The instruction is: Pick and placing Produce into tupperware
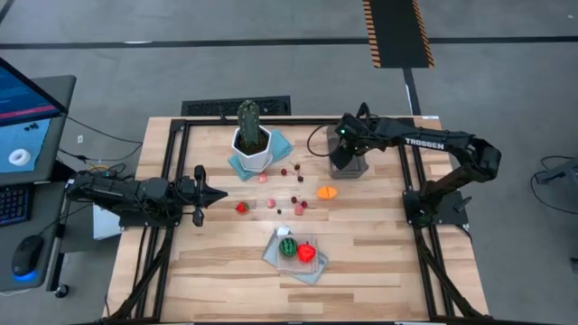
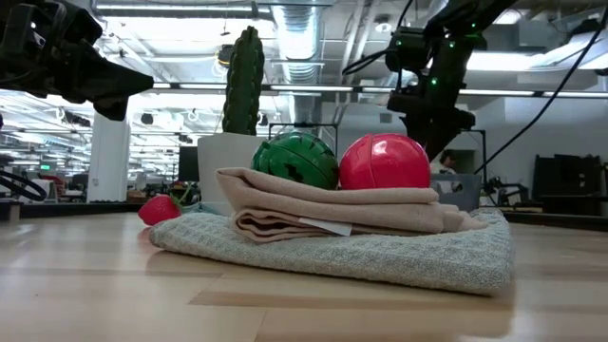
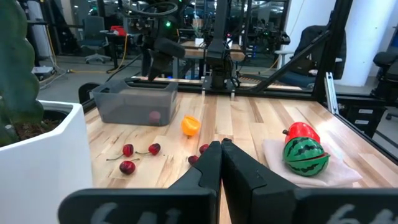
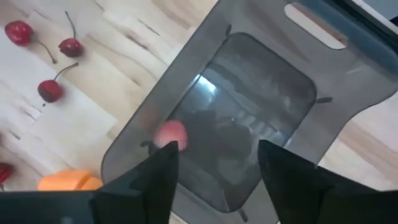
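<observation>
— Folded cloth (image 2: 332, 237) fills the foreground at table height, right? What sits on it?

— Two round toys, side by side and touching: a green-striped watermelon (image 2: 296, 161), then a red apple-like piece (image 2: 385, 162). From overhead the same cloth (image 1: 295, 253) lies on the near side of the wooden table (image 1: 379, 262), with the watermelon (image 1: 288, 247) and red piece (image 1: 306, 253) on top.

— Take the white hexagonal plant pot (image 1: 252, 150) as the landmark and go left to right.

— Left of the pot, well apart from it, the left gripper (image 1: 213, 195) hovers over the table, its fingers pressed together and holding nothing; its wrist camera shows the two dark fingers (image 3: 208, 171) meeting at the tips. The pot itself holds a tall green cactus (image 1: 248, 121) and stands on a teal cloth (image 1: 281, 144). Below the pot lies a strawberry (image 1: 241, 208). Just right of the pot cherries (image 1: 292, 169) are scattered, and farther right an orange piece (image 1: 327, 191) rests on the wood.

— And the tupperware?

— The translucent grey tub (image 1: 348, 166) stands well to the right of the pot, near the far edge. The right gripper (image 1: 347, 152) hangs directly above it, fingers parted with nothing between them. Its wrist view looks straight down into the tub (image 4: 261, 56), where a small pink berry-like piece (image 4: 170, 134) lies on the floor by one wall. Outside that wall are three cherries (image 4: 50, 90) and the orange piece (image 4: 69, 181).

— Does the left wrist camera see the tub too?

— Yes, the tub (image 3: 134, 102) with a pinkish piece inside, and the orange piece (image 3: 191, 125) just beside it.
</observation>
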Controlling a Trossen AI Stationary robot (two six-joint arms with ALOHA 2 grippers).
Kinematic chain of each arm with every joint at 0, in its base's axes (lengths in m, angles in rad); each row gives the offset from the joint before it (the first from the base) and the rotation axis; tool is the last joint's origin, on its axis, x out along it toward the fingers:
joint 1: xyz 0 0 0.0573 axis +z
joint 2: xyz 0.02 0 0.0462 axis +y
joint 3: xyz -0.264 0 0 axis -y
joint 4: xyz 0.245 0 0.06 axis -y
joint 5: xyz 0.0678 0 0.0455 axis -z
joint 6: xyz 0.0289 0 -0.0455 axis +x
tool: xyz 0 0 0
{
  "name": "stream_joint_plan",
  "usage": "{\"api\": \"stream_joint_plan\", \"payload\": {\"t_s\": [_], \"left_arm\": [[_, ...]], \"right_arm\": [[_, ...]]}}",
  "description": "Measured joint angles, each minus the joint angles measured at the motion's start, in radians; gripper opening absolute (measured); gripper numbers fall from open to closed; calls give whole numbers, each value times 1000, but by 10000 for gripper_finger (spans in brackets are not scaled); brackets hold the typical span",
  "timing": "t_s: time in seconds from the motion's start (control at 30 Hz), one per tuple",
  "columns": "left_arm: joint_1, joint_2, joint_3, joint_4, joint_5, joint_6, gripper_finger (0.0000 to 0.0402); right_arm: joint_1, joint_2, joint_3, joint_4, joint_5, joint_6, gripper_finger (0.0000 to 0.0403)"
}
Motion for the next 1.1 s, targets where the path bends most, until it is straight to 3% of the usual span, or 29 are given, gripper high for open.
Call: {"api": "stream_joint_plan", "payload": {"t_s": [0.2,0.5,0.8,1.1], "left_arm": [[0,0,0,0,0,0,0],[0,0,0,0,0,0,0],[0,0,0,0,0,0,0],[0,0,0,0,0,0,0]], "right_arm": [[32,-3,1,7,0,-10,270],[194,-3,34,14,3,-117,270],[357,-2,50,22,0,-369,270],[431,-2,50,90,3,-426,270]]}}
